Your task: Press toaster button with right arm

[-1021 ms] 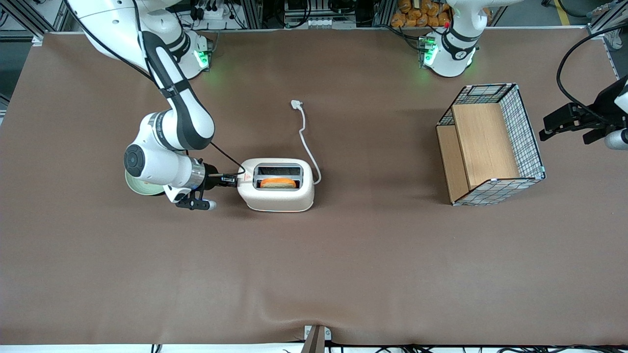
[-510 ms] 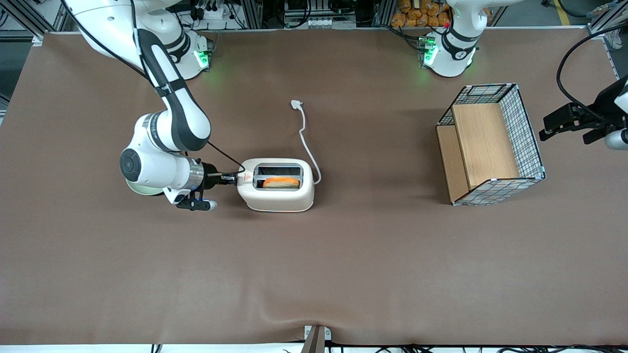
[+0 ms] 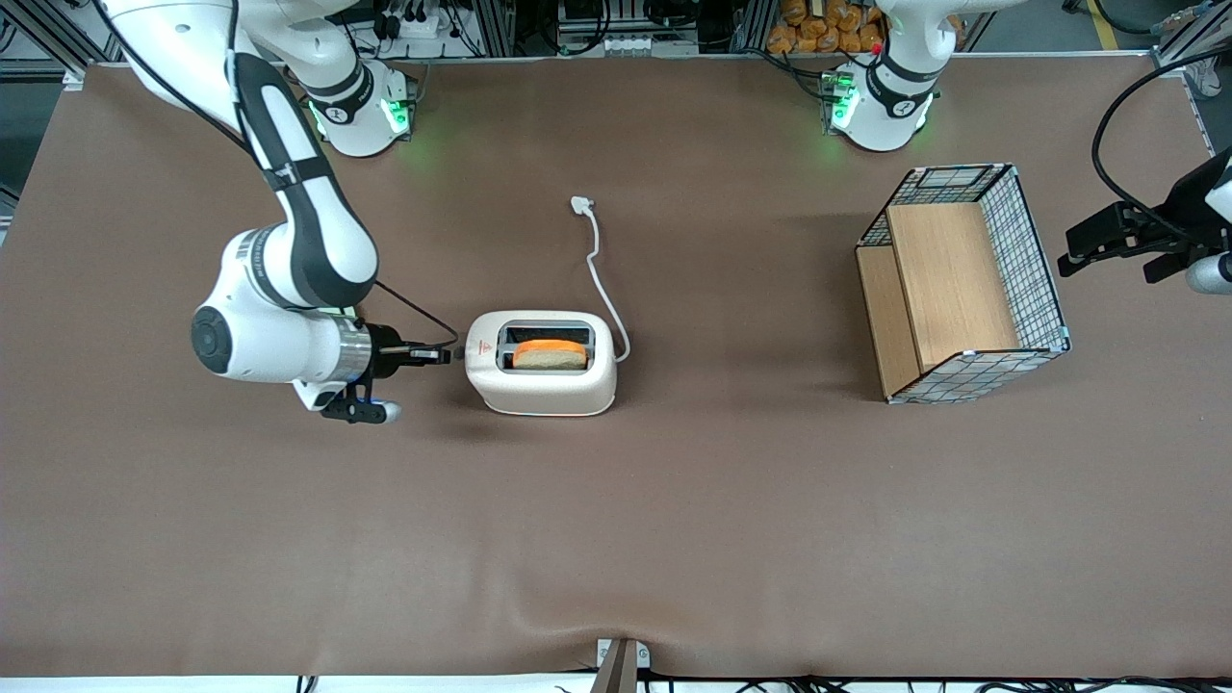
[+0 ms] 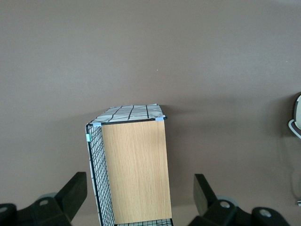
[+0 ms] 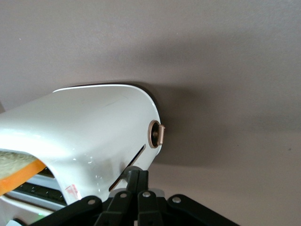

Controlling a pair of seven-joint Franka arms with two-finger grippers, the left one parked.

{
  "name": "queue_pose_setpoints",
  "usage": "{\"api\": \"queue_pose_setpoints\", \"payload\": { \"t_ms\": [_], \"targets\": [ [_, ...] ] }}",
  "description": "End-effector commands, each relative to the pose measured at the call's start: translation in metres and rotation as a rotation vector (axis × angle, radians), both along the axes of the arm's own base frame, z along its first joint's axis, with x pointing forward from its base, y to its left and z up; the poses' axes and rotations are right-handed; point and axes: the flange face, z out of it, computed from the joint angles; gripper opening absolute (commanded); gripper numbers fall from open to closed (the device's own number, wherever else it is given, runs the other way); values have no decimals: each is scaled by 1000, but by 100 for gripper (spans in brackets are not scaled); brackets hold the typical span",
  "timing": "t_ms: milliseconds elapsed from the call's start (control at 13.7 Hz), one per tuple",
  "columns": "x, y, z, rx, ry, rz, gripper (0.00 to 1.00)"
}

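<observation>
- Where the brown worktop [image 3: 616,539] lies nearest the front camera, it is bare matte cloth with a soft ripple at its edge.
- Farther in, the tool [image 3: 438,355] hangs low beside the toaster [image 3: 544,390], on the side toward the working arm's end of the worktop. Its slim black fingers are clenched together on nothing and point straight at the toaster's narrow end.
- From the front a small gap shows between the fingertips and that end, so they are close but apart.
- The toaster is smooth, glossy cream plastic with rounded corners. Its long axis runs along the worktop's length, in line with the tool, so I judge that any press is a short straight push along that axis.
- The toaster button [image 5: 157,134] shows in the right wrist view as a small bronze tab on a round collar, sticking out of the curved narrow end. It sits a little off the line of the fingers, near a dark slot in the shell just above them.
- A bread slice [image 3: 550,355] with an orange crust stands in the slot nearer the front camera, its top proud of the opening.
- The right arm [image 3: 289,260] is white with black bands, and it bends down to the tool from its base at the worktop's farthest edge.
- A thin white cord [image 3: 602,279] curls away from the toaster to a plug [image 3: 580,203] lying flat, farther from the camera.
- Toward the parked arm's end of the worktop stands a wire-grid basket [image 3: 1035,250] lined with pale wood panels, well apart from the toaster.
</observation>
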Motion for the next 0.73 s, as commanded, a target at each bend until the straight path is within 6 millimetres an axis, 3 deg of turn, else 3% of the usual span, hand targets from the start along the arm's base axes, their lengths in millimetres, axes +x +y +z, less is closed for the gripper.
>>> {"api": "queue_pose_setpoints", "payload": {
  "t_ms": [0, 73, 438, 656],
  "targets": [
    [14, -15, 28, 1, 7, 26, 44],
    [19, -22, 39, -20, 16, 29, 99],
    [59, -83, 128, -159, -103, 62, 100],
    [66, -102, 162, -295, -159, 165, 100]
  ]
}}
